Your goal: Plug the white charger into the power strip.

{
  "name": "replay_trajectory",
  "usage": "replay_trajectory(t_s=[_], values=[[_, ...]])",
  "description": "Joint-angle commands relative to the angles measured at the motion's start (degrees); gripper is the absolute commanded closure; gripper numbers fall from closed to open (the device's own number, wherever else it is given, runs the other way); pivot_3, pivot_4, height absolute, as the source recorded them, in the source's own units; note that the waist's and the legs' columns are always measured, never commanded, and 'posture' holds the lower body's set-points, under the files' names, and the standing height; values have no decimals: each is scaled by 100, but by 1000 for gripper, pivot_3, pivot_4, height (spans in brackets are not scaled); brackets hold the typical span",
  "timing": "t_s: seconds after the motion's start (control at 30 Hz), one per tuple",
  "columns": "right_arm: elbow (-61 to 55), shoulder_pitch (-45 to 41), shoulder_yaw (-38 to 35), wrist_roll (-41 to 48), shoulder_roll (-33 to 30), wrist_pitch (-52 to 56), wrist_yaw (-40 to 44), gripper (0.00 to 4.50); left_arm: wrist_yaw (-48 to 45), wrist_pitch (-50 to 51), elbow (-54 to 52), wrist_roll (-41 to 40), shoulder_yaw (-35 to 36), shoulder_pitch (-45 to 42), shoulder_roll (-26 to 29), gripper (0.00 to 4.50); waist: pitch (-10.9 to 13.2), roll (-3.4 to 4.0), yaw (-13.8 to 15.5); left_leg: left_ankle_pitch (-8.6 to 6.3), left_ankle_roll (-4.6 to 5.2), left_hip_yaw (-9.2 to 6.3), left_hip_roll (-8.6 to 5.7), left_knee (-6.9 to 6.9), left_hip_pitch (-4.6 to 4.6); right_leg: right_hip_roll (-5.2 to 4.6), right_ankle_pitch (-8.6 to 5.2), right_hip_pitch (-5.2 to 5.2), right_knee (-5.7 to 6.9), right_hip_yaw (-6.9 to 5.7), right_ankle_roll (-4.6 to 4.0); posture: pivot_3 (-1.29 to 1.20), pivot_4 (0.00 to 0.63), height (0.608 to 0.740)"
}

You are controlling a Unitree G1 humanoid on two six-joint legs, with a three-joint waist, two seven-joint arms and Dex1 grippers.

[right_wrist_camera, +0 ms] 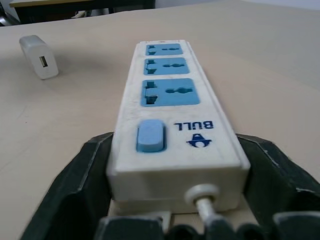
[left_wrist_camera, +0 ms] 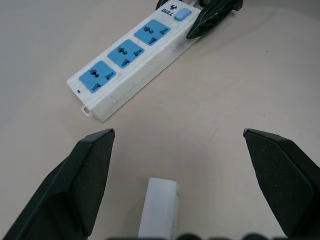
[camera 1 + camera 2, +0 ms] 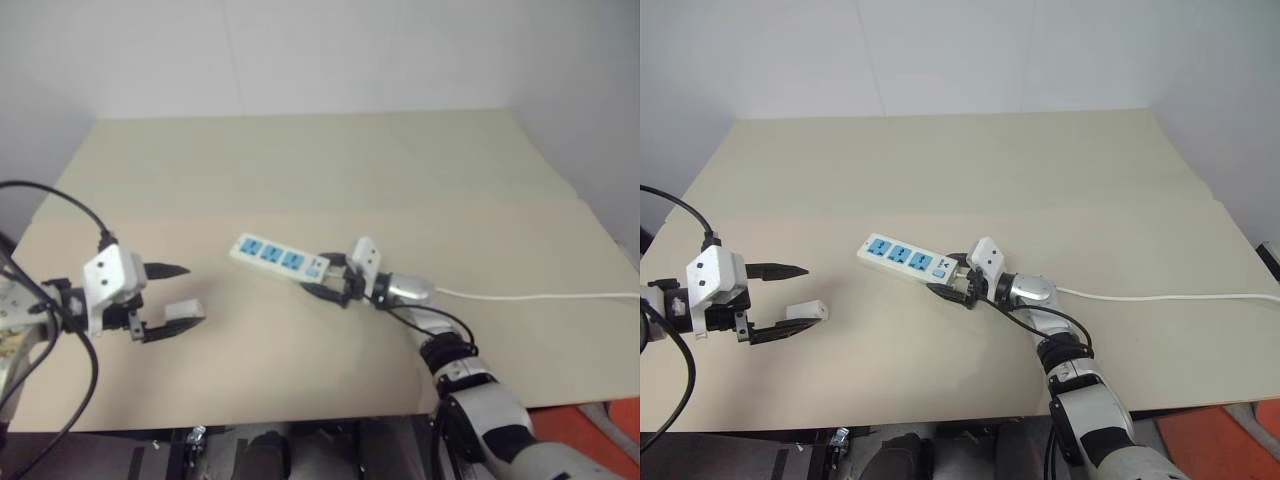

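Beige and bare apart from our work, the worktop [image 3: 300, 380] carries the power strip [image 3: 280, 257] near its middle, its white cord [image 3: 540, 296] trailing off to our right. Our right claw [image 1: 170, 200] has the strip's switch end between its black fingers. Our left claw [image 2: 177, 150] stands wide open above the white charger [image 2: 159, 207], which lies flat, well apart from the strip.
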Motion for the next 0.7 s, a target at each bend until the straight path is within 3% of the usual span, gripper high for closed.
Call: replay_trajectory(t_s=[0.03, 0.3, 0.7], values=[[11, -25, 34, -46, 41, -96, 21, 1087, 52, -71, -147, -36, 176, 19, 15, 0, 0, 0, -12, 0, 0, 0, 0, 0, 0, 0, 0, 0, 0, 0, 0, 0, 150, 740], [-171, 120, 28, -15, -132, -288, 295, 1087, 65, -71, -201, -74, 259, 97, 14, 0, 0, 0, -34, 0, 0, 0, 0, 0, 0, 0, 0, -1, 0, 1, 0, 0, 150, 740], [-1382, 998, -402, 1051, -1683, 456, 2118, 1087, 292, 157, -121, 79, 66, -363, 182, 0, 0, -1, 113, -2, 2, 4, -1, 4, 0, -2, 2, 5, -13, 0, 4, 0, 150, 740]])
